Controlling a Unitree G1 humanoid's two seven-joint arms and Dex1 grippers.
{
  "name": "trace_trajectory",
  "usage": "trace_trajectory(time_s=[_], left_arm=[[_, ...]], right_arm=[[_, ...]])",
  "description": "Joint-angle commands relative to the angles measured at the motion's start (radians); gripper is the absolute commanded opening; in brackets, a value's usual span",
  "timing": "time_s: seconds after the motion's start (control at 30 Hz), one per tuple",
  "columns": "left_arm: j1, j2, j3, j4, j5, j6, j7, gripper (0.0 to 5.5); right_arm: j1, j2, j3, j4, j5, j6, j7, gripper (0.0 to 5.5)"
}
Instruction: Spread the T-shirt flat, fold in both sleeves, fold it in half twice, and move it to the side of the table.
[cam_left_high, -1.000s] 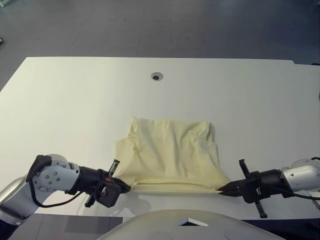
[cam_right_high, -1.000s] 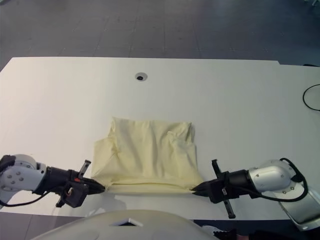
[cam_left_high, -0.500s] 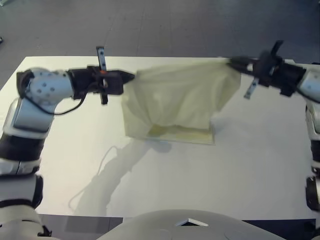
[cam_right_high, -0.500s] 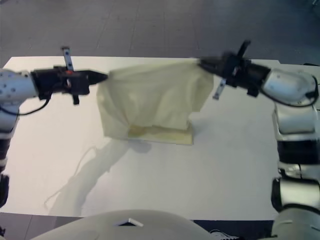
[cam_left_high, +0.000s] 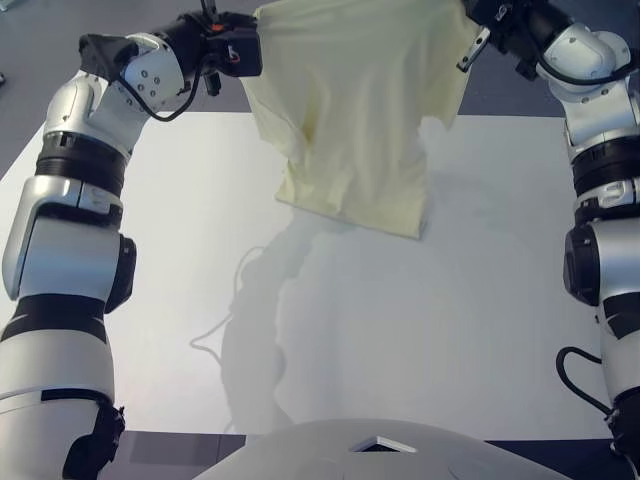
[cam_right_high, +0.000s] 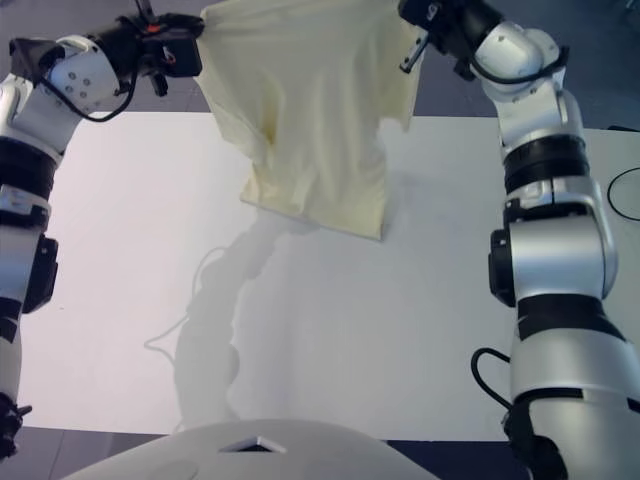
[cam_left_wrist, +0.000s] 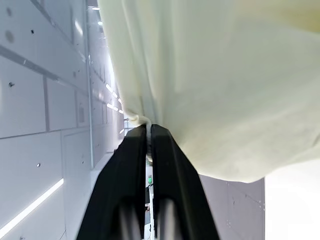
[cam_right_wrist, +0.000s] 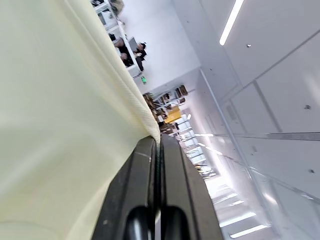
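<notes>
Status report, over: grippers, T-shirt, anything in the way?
Left gripper, right gripper: both shut on T-shirt corners, held high. T-shirt hangs spread, lower edge near table. No obstacle seen.

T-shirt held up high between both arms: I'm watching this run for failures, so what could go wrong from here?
1. The left jaws and right jaws each pinch only a thin edge of the T-shirt; a quick swing might pull it free.
2. It hangs spread with a few soft folds, its lower edge seemingly touching the table; lowered like this, it may land creased rather than flat.
</notes>
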Motion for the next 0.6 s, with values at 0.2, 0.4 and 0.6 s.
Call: trace_trajectory(time_s=[0.2, 0.4, 0.6], left_arm=[[-0.066, 0.003, -0.051, 0.173, 0.048, -0.01, 0.036, 0.0], [0.04, 0.064, -0.03, 0.084, -0.027, -0.079, -0.144, 0.0], [0.248, 0.195, 0.067, -0.228, -0.21, -0.062, -0.359, 0.0]], right_arm=[[-0.151, -0.02, 0.046, 0.157, -0.113, 0.013, -0.189, 0.0], [-0.163, -0.029, 0.067, 0.172, -0.159, 0.007, -0.25, 0.0], [-0.15, -0.064, 0.054, 0.156, -0.159, -0.055, -0.255, 0.0]])
